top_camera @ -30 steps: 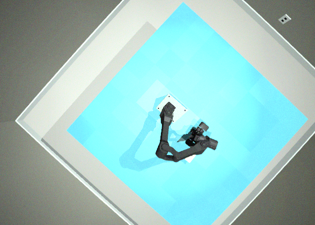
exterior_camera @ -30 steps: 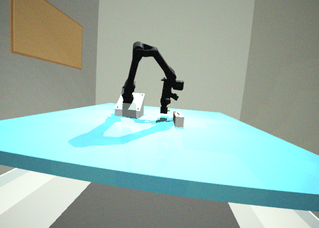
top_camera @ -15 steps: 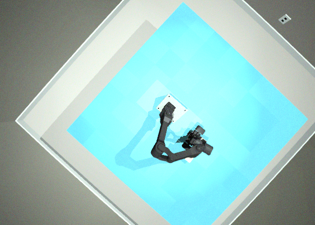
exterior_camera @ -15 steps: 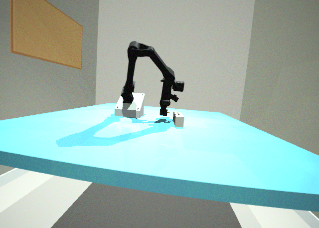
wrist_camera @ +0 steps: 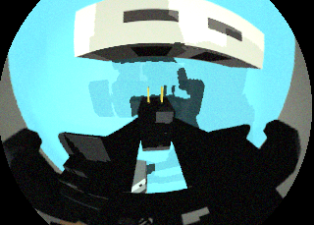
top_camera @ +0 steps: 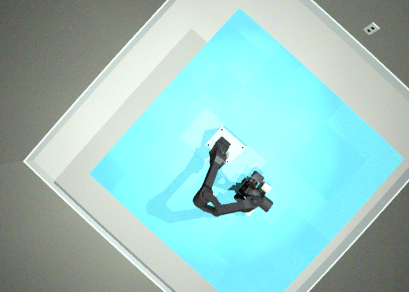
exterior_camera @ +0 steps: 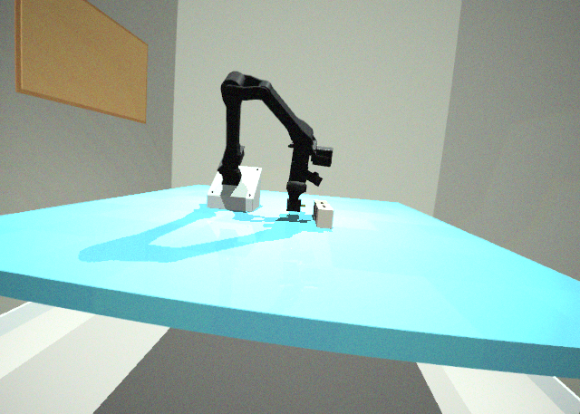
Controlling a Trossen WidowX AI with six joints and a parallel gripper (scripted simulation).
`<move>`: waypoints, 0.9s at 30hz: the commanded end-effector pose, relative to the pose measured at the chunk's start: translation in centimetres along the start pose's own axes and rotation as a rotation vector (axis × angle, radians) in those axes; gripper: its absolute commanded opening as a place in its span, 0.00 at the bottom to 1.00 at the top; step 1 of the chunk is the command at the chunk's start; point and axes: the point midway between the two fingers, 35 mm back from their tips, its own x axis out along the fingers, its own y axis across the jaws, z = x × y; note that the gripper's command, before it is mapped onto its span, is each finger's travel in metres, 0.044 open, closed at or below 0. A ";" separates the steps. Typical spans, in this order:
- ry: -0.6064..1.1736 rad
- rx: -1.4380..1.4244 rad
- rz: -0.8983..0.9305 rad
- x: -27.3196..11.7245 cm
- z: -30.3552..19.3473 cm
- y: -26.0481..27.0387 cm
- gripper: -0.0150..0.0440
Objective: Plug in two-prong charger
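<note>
My gripper [wrist_camera: 155, 119] [exterior_camera: 294, 206] is shut on the black two-prong charger [wrist_camera: 156, 132], low over the table. Its two gold prongs [wrist_camera: 162, 94] point at the power strip, with a gap between them in the wrist view. The white power strip [wrist_camera: 108, 28] [exterior_camera: 325, 220] [top_camera: 266, 187] stands on the table, partly under the arm in the top view. Its dark outlets are on the side facing the charger. In the wrist view the prongs line up roughly with the left outlet [wrist_camera: 153, 51]; the right outlet [wrist_camera: 211, 56] is further right. The shutters cannot be made out.
The arm's base stands on a white sloped block [top_camera: 235, 145] [exterior_camera: 253, 185], left of the strip in the exterior view. The cyan table [top_camera: 280, 117] [exterior_camera: 281, 283] bears the arm's shadow. Dark slots [wrist_camera: 150, 15] show on the strip's top.
</note>
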 end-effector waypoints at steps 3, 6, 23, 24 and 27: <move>-0.001 -0.005 -0.011 0.2 -0.4 -1.3 0.25; 0.000 -0.004 -0.014 0.4 -0.7 -2.0 0.25; 0.008 -0.001 -0.038 1.0 -2.0 -5.2 0.25; 0.008 -0.001 -0.038 1.0 -1.9 -5.2 0.25; 0.008 0.000 -0.038 1.0 -1.7 -5.3 0.25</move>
